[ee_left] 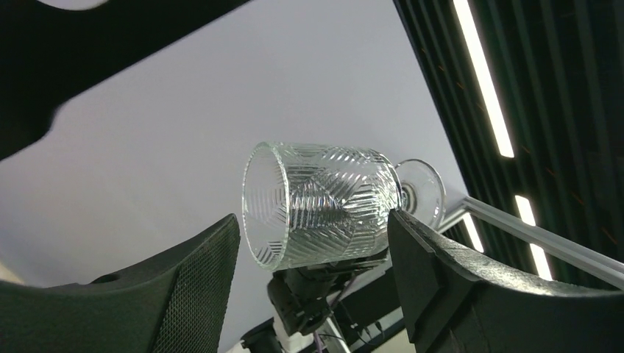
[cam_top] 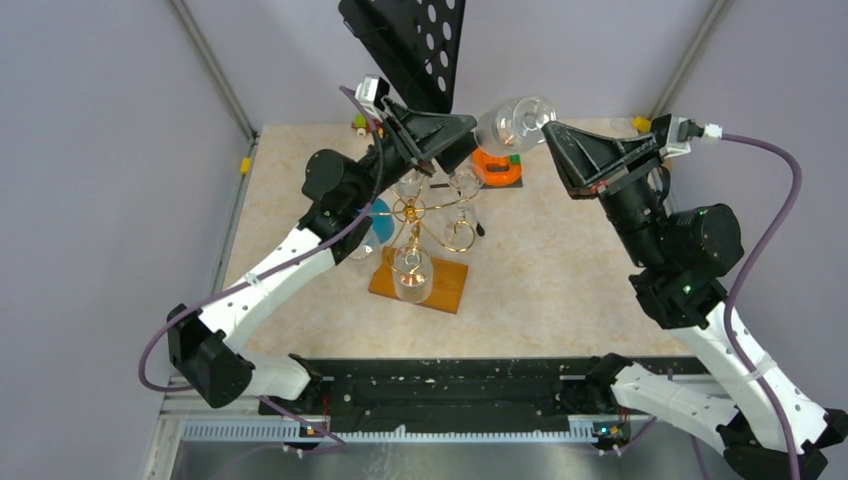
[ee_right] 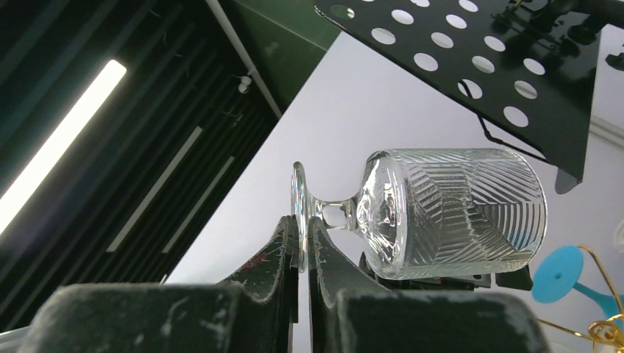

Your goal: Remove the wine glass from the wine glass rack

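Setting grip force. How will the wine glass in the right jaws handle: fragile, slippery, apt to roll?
Likely fragile: the wine glass is clear cut glass with a short thin stem. Probably bowl-heavy: the right gripper pinches only the flat foot, glass sideways, so it may pivot or slip. Laid down, the round bowl would probably roll.

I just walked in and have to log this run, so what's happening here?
The right hand grips a clear wine glass by its foot, holding it sideways in the air, clear of the rack. The left hand is open, its fingers flanking the bowl, not closed on it. Other glasses hang on the rack.
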`<action>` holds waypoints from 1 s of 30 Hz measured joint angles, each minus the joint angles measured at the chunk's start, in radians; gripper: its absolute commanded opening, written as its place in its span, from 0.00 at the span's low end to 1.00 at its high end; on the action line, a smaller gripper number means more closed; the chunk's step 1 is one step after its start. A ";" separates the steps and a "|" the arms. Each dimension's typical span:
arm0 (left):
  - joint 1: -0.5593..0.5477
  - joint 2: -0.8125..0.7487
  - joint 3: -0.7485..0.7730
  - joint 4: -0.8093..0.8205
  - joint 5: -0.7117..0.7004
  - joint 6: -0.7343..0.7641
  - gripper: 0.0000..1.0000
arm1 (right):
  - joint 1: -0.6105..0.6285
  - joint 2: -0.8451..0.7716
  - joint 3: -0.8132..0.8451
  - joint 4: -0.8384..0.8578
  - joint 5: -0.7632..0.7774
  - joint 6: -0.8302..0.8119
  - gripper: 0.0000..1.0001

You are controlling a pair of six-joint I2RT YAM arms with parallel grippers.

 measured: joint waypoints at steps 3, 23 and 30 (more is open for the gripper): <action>-0.002 0.000 -0.013 0.051 0.019 -0.038 0.71 | 0.000 0.000 -0.021 0.039 -0.010 0.026 0.00; -0.009 -0.050 -0.131 0.326 0.048 -0.180 0.36 | 0.000 0.015 -0.187 0.312 -0.047 0.296 0.00; -0.009 -0.051 -0.131 0.393 0.073 -0.183 0.13 | 0.000 0.006 -0.210 0.324 -0.041 0.338 0.00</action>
